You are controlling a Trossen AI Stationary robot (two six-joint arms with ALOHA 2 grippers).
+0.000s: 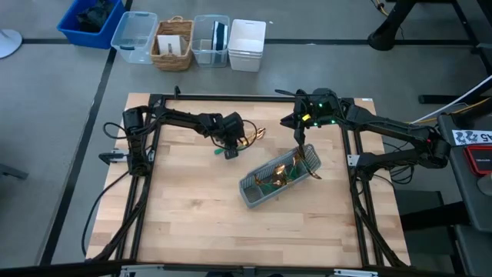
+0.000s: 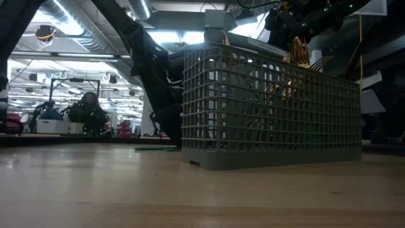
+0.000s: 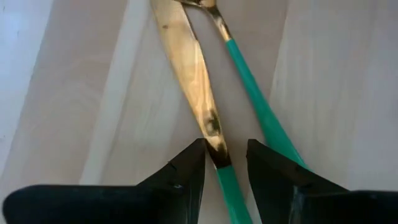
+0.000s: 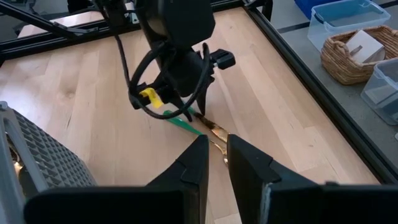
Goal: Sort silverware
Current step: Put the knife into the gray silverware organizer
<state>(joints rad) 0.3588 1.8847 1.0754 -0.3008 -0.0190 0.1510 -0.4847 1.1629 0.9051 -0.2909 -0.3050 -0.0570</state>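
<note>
A white label at the right of the high view carries large dark characters. Left of the caddy [image 1: 278, 179], the left gripper [image 1: 230, 143] is down at the table [image 1: 184, 208], its fingers [image 3: 186, 171] spread to either side of a knife [image 3: 199, 102] without visibly touching it. The left wrist view shows this closely: the gold blade points away from the gripper, the teal handle runs back between the fingers, and a second piece [image 3: 258, 106] lies just beside it, nearly parallel. The high view shows more silverware [image 1: 286, 171] standing in the caddy, heads up. The right gripper [image 1: 300, 137] hangs above the caddy's far end, jaws slightly apart, holding nothing I can see.
</note>
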